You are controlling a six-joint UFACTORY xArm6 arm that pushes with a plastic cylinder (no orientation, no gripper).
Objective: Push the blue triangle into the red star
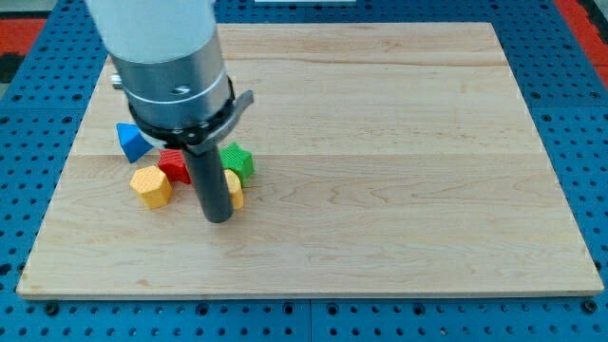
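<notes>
Two neighbours, blue triangle [131,142] and red star [175,164], nearly touch.

You'll find the blocks clustered at the left of the board [399,142]. The blue triangle [131,142] lies farthest left, with the red star [175,165] just right of it. The yellow hexagon [151,186] sits nearer. The green star [237,161] lies right of the red star. My tip [218,218] stands right of the hexagon, beside a partly hidden yellow block [235,190].

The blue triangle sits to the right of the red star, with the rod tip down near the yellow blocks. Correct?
Not quite. The camera view shows the blue triangle on the view's left of the red star, not its right. My tip is indeed down near the yellow blocks.
</notes>
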